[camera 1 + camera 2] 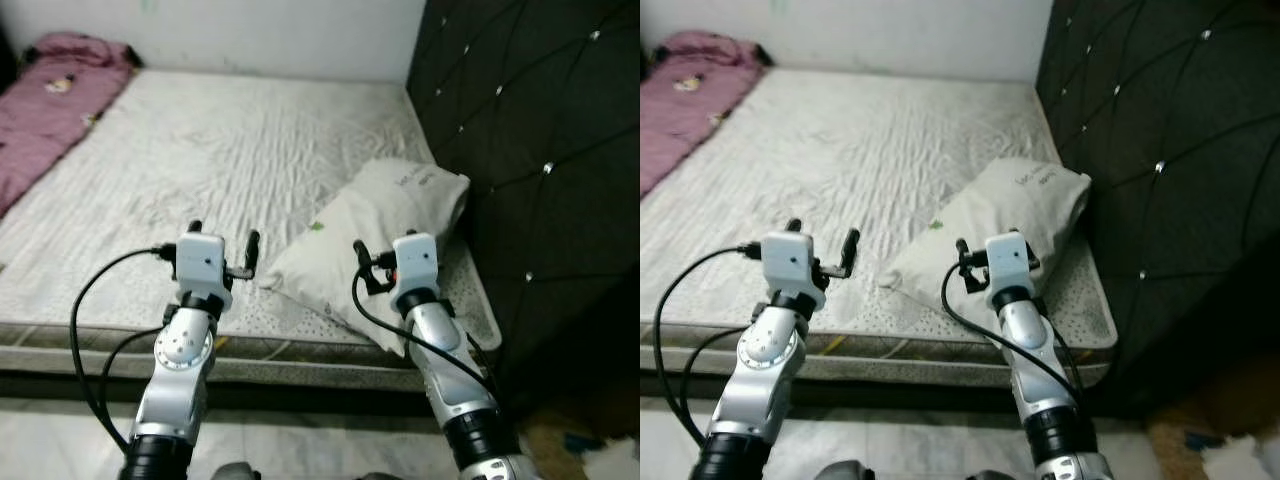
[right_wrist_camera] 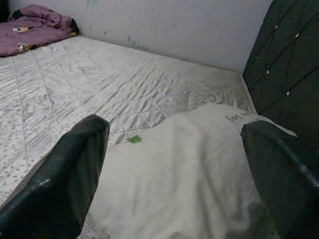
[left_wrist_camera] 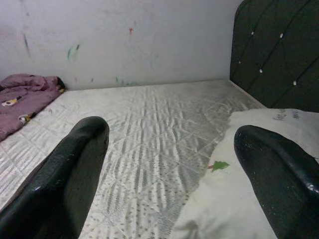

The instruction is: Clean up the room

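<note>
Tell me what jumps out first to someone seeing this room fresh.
The white pillow lies askew at the mattress's near corner, beside the dark tufted headboard. Both grippers hover open at the bed's near edge: the left gripper over bare mattress, the right gripper over the pillow. A crumpled pink blanket is heaped at the far left.

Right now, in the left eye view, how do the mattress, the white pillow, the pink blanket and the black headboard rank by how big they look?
1. mattress, largest by far.
2. headboard.
3 and 4. pillow and pink blanket look about alike. The blanket is cut off at the picture's edge, so I will not rank them.
</note>
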You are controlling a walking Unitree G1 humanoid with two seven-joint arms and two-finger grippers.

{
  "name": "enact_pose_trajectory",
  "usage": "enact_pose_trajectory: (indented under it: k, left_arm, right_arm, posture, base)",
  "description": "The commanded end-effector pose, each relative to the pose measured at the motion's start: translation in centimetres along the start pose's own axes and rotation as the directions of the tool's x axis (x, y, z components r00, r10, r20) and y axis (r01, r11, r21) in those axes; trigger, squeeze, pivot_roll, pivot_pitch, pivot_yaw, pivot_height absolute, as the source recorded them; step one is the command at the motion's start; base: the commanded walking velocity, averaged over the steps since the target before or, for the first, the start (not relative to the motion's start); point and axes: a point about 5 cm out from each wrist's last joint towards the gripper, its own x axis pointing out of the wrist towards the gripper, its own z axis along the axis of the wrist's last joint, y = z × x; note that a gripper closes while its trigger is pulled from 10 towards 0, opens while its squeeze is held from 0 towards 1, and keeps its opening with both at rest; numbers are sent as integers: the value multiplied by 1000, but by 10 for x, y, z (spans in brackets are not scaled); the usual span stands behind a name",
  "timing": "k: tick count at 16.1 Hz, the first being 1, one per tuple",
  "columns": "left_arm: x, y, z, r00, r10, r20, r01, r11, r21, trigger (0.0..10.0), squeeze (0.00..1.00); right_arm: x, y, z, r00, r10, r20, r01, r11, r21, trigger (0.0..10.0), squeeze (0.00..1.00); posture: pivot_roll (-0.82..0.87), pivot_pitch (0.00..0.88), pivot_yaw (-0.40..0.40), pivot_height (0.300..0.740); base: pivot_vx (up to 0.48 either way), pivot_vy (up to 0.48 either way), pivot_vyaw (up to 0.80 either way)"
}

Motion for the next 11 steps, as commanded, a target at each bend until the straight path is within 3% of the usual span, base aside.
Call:
enact_pose_trajectory:
  k: [1, 5, 11]
  left_arm:
    - [1, 0, 3, 1000, -13, 15, 13, 1000, 2, 10000, 0]
    - [1, -1, 4, 1000, -24, 18, 24, 1000, -2, 10000, 0]
    - [0, -2, 3, 999, -35, 18, 35, 999, -9, 10000, 0]
  right_arm:
    - [1, -2, 5, 1000, -6, 24, 6, 1000, 0, 10000, 0]
    - [1, -3, 5, 1000, -11, 24, 11, 1000, 5, 10000, 0]
    - [0, -3, 5, 1000, -12, 24, 11, 1000, 7, 10000, 0]
  posture:
    - [54, 0, -16, 740]
    - [52, 0, -15, 740]
    - [51, 0, -14, 740]
  base:
    - [0, 0, 0]
    - [0, 0, 0]
    - [300, 0, 0]
